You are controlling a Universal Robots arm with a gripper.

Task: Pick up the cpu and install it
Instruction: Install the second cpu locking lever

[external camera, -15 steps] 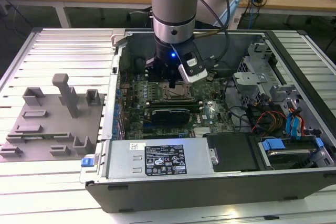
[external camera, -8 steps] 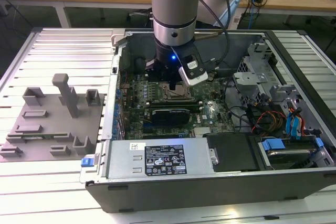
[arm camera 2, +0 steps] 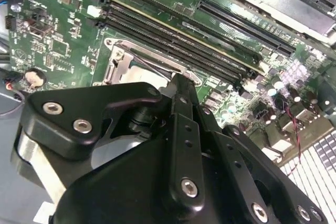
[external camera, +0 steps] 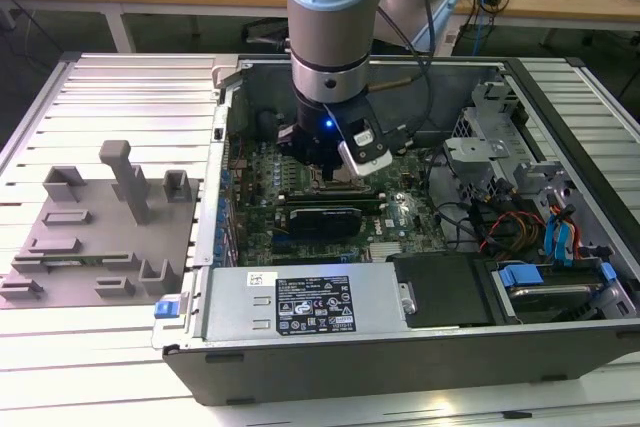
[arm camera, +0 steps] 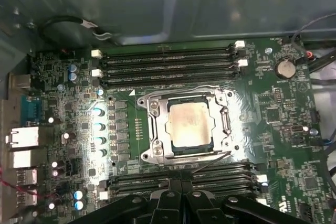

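The cpu, a square chip with a pale silvery top, lies flat inside the metal socket frame on the green motherboard. In the first wrist view my gripper hovers just off the socket's edge, over the memory slots beside it, black fingers pressed together with nothing between them. The second wrist view has the gripper tip over the socket frame, hiding most of it. In the exterior view the arm reaches straight down into the open computer case, gripper low over the board.
Memory slots flank the socket on two sides. An expansion card and the power supply sit nearer the case front. Drive bays and cables crowd the exterior view's right. A grey fixture tray lies at the exterior view's left.
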